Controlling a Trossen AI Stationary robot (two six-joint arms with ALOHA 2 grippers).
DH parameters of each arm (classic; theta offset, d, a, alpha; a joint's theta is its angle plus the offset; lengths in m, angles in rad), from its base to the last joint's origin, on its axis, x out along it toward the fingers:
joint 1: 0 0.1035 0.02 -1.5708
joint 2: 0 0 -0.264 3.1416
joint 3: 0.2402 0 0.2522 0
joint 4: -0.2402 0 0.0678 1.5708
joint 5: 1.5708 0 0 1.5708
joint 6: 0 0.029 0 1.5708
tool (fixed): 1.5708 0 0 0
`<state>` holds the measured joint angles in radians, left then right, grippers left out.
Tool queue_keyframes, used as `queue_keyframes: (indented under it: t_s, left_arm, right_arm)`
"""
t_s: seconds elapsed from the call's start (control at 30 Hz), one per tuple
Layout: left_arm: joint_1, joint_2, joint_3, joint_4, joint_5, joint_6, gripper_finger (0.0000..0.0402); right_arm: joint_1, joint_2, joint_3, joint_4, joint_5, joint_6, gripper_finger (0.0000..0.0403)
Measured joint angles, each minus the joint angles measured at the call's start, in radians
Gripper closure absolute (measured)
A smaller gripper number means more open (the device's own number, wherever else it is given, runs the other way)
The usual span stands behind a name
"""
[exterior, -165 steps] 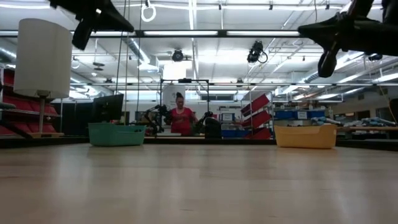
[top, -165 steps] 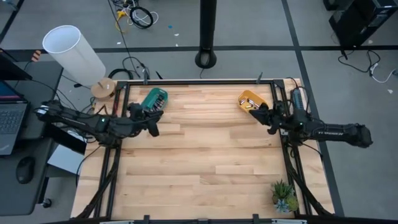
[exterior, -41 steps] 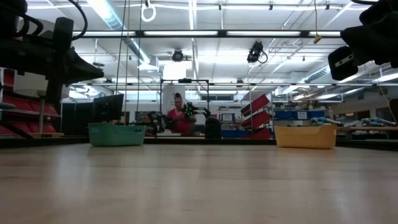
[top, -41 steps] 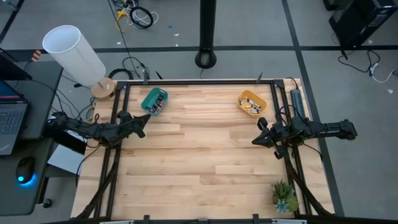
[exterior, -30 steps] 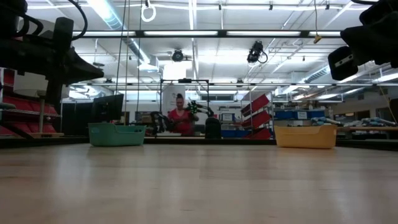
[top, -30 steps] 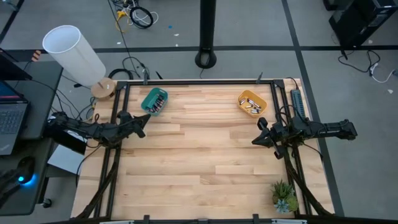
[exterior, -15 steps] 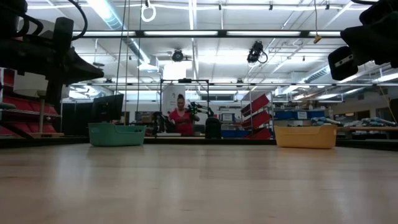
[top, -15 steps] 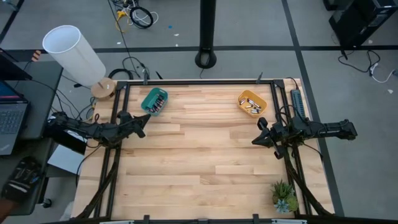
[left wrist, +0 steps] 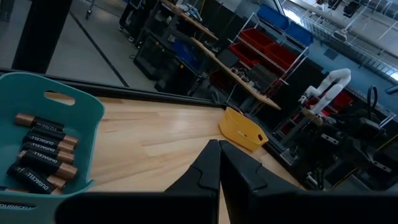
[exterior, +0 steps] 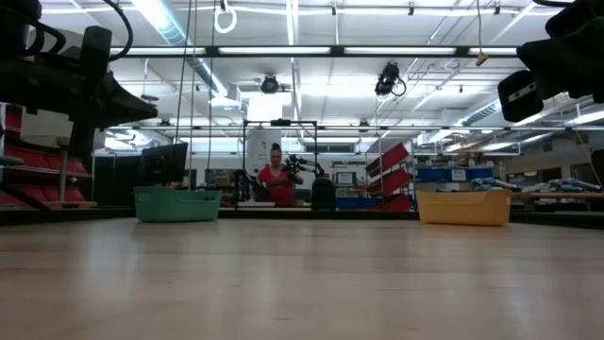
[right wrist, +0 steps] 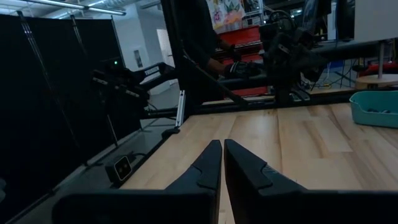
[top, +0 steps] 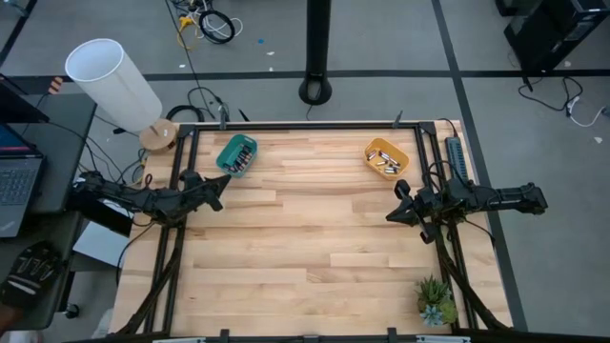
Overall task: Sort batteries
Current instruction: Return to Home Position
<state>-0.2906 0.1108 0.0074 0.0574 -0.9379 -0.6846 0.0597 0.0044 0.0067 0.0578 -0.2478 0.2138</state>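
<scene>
Wood-topped, the table carried two bins at its far end. The teal bin, on the left, held the dark batteries. They lay flat in a row, long axes parallel to each other and to the bin's slotted end wall, copper ends facing mixed ways. The orange bin, on the right, held the silvery batteries in a loose heap, their directions too small to tell. The left gripper hung near the teal bin, fingers pressed together on nothing. The right gripper hung near the orange bin, likewise closed and empty.
</scene>
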Motion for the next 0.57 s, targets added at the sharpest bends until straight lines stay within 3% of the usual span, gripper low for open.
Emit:
queue_keyframes:
  t_s: [0.57]
  left_arm:
    - [0.000, 0.000, 0.000, 0.000, 0.000, 0.000, 0.0385]
  right_arm:
    - [0.000, 0.000, 0.000, 0.000, 0.000, 0.000, 0.0374]
